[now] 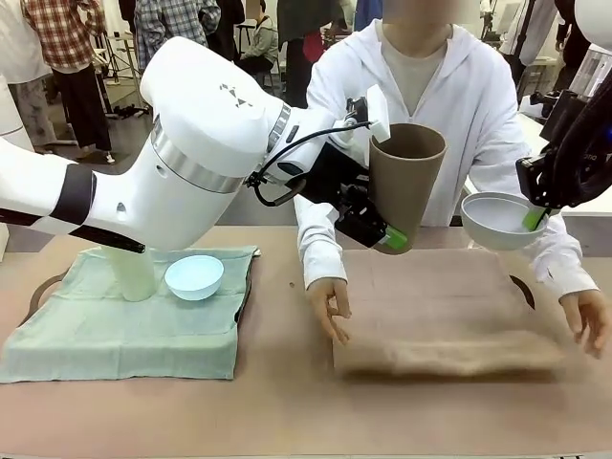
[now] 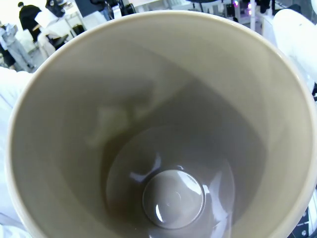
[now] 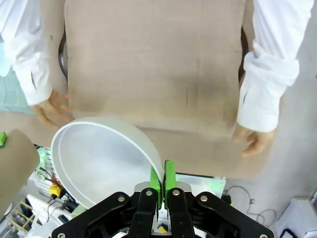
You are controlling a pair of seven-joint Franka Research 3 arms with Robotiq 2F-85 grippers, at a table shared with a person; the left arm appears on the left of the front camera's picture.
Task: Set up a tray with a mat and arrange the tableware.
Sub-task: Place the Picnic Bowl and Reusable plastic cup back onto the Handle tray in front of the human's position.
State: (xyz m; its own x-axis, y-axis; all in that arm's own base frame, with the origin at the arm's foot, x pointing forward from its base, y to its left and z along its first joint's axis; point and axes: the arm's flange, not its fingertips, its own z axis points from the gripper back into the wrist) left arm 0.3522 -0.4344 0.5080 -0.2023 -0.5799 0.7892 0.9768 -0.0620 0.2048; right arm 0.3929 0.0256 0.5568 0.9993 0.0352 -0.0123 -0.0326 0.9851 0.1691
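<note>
Between your right gripper's (image 3: 162,184) green fingers (image 3: 170,176), pressed together on its rim, hangs the white bowl (image 3: 101,161); the bowl spreads away to one side of the pads, tipped on edge. Past the fingertips lies the brown mat (image 3: 153,64), draped over a tray whose dark handle (image 3: 62,47) shows at the cloth's edge, with the person's hands (image 3: 53,109) resting at its two near corners in the right wrist view.

From the front, the left gripper (image 1: 373,225) carries the brown cup (image 1: 405,184) upright in the air above the near left part of that mat (image 1: 440,316). One green pad (image 1: 395,237) presses the cup's outer wall near its base; the other finger is hidden, so you can take it as a grip around the body, though the far side cannot be seen. The left wrist view looks straight down into the cup's empty bottom (image 2: 173,198).

Well away from both sets of fingers, on the green mat (image 1: 115,325), the light blue bowl (image 1: 194,276) sits beside the pale green cup (image 1: 134,275), which stands behind the left arm's elbow. That setting looks done.

Judged from this, the second tray is the step in hand: mat laid, cup and bowl both aloft. Your next move calls for lowering the cup onto the brown mat clear of the person's left-side hand (image 1: 328,308), then levelling the bowl before its release, since it hangs tilted from one rim point.
</note>
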